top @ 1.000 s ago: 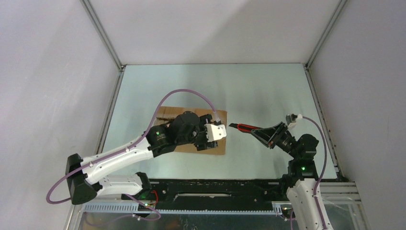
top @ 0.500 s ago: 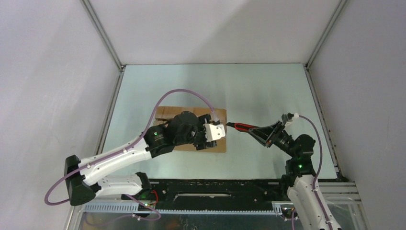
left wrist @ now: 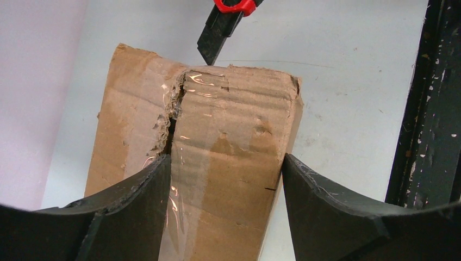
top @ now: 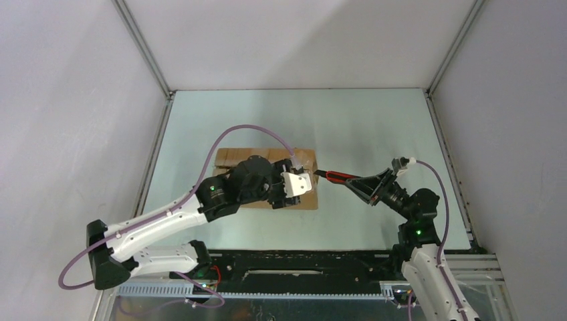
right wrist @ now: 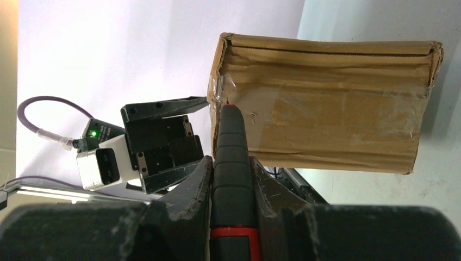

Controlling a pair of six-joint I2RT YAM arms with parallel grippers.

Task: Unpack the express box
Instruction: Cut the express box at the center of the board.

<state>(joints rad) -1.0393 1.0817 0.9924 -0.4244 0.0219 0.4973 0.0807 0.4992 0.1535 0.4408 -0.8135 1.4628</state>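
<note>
Express box (left wrist: 234, 141) stands tall left of centre on the table (top: 361, 127), long axis running left-right, its taped right end facing the right arm. Clear tape (left wrist: 201, 81) along the seam is torn. Left arm reaches over it, left gripper (left wrist: 223, 157) spread wide and clamping its near half. Right gripper (right wrist: 231, 163) is pinched narrow on a red-and-black utility knife (right wrist: 231, 141), tip at the seam.
</note>
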